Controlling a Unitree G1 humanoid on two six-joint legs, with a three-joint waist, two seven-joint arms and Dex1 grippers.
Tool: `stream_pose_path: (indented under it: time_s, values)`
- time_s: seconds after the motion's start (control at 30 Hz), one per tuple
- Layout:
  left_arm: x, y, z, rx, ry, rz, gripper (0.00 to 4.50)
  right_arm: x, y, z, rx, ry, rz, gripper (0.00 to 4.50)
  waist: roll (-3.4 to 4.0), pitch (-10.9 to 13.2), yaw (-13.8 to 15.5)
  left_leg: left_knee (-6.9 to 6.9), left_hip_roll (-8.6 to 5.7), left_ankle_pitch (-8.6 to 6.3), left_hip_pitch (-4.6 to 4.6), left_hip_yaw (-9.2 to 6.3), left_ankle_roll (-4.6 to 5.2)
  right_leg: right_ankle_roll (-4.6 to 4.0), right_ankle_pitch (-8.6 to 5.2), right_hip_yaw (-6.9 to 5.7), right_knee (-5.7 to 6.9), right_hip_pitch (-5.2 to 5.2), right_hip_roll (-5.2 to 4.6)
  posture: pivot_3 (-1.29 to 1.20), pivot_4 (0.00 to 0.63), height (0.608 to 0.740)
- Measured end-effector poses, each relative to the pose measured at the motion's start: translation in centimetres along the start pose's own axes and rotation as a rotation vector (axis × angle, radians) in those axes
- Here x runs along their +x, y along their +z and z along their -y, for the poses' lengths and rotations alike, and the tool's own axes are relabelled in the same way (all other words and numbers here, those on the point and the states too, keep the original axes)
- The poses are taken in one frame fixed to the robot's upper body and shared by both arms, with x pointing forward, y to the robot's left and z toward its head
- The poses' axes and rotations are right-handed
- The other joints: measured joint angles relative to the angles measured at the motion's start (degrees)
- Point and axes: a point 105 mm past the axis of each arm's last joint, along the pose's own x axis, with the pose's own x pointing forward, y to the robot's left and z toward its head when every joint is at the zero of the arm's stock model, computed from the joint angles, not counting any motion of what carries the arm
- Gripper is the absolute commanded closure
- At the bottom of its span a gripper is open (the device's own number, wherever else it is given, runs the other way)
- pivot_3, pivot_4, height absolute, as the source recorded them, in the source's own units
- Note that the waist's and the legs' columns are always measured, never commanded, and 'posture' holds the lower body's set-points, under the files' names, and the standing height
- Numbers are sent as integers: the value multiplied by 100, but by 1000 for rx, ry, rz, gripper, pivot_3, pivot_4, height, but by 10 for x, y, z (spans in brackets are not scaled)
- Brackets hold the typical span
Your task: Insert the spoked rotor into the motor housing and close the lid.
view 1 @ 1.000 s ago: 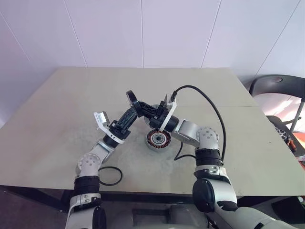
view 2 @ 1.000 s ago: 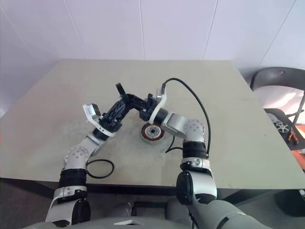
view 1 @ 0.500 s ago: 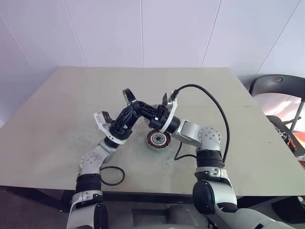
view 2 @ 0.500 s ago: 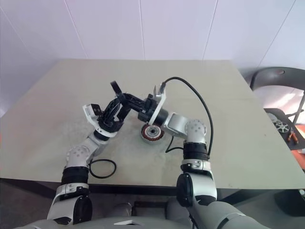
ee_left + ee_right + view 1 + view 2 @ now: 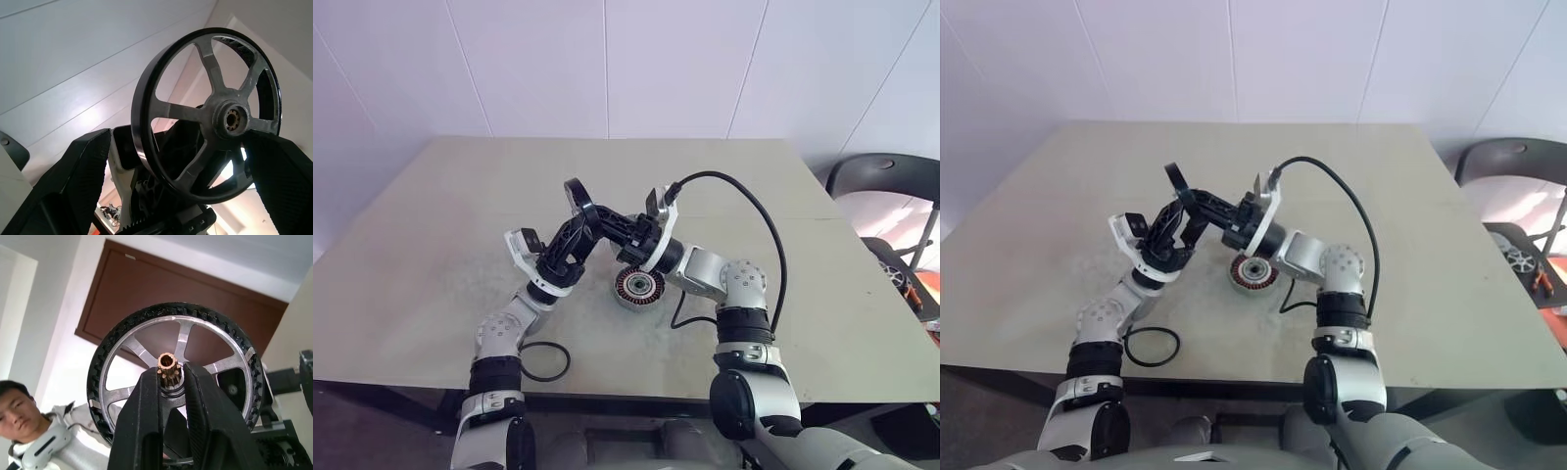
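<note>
**Rotor lifted above the housing**

Since the earlier frame, the right tool has raised the spoked rotor (image 5: 576,195) slightly. Black toothed rim, six silver spokes, brass pinion at the hub. The right tool (image 5: 172,382) pinches the pinion; the left tool (image 5: 161,161) stands wide open around the rim. The copper-wound motor housing (image 5: 637,289) sits mid-counter (image 5: 431,245).

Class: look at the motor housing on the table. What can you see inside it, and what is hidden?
Inside the housing: a ring of copper windings around a dark hub. No rotor is in it; that is held up by the right claw. The right arm covers the housing's far edge.
</note>
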Motion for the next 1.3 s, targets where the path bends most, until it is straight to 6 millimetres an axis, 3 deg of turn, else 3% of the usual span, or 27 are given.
stream_pose_path:
  time_s: [0.2,0.43,0.7,1.3]
  values:
    - [-9,14,-1,26,26,52,46,-4,13,-9,-30,25,36,4201,0,0,3,-7,0,0,-6,-1,0,0,0,-2,-15,0,0,0,0,740]
    - [-9,13,-1,22,26,52,46,-1,10,-12,-15,53,25,4201,0,0,6,-9,-1,-1,-28,-1,1,1,3,-2,-44,-2,-2,0,0,740]
    - [-11,12,-4,13,39,52,46,6,1,-35,-16,161,-33,4201,0,0,10,-8,-1,-1,-35,-3,2,1,4,-6,-46,-7,-2,0,0,740]
    - [4,9,11,25,-37,13,46,10,-5,-24,17,110,-52,4201,0,0,9,-6,-1,-1,-39,-3,2,0,5,-6,-46,-8,-2,0,0,740]
